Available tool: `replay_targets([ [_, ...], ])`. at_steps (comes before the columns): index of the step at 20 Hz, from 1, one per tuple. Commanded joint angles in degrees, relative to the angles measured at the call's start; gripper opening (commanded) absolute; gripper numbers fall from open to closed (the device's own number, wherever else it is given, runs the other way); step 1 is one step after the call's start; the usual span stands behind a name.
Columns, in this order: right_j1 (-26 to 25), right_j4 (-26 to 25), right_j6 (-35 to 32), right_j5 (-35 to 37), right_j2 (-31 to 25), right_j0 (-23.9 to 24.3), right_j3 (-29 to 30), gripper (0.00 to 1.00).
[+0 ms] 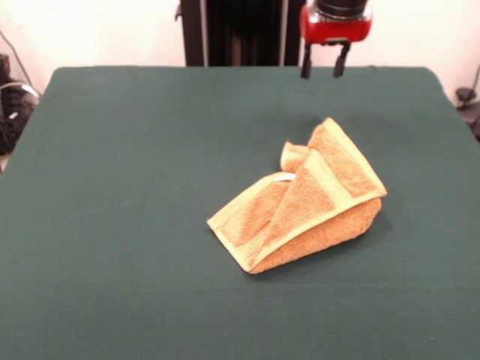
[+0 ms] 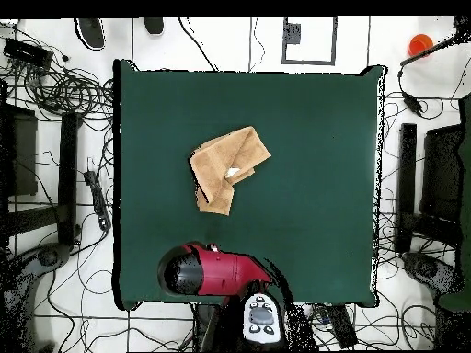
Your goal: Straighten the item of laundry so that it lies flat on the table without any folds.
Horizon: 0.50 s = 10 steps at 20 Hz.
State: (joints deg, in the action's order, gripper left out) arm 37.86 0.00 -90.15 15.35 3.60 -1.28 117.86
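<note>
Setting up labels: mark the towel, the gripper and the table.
towel (image 1: 330, 202), front view, on the top folded layer.
gripper (image 1: 323, 71), front view, between its two spread black fingers.
table (image 2: 313, 138), overhead view, on bare green top.

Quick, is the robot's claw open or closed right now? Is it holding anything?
Claw: open and empty, up at the far edge of the dark green felt table, away from the crumpled orange-tan terry towel.

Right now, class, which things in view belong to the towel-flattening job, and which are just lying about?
Belongs to the job:
folded orange towel
green table
tool, open, raised near the table's far edge

Just lying about:
tangled cables on the floor
orange cup on the floor
</note>
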Motion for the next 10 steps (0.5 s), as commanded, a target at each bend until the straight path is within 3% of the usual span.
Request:
replay_targets([
  [1,-1.3,-0.1,-8.4,0.9,-1.9,-0.9,-4.3,1.00],
  [10,-2.0,0.0,-8.0,1.8,-2.5,-0.4,-4.9,1.00],
])
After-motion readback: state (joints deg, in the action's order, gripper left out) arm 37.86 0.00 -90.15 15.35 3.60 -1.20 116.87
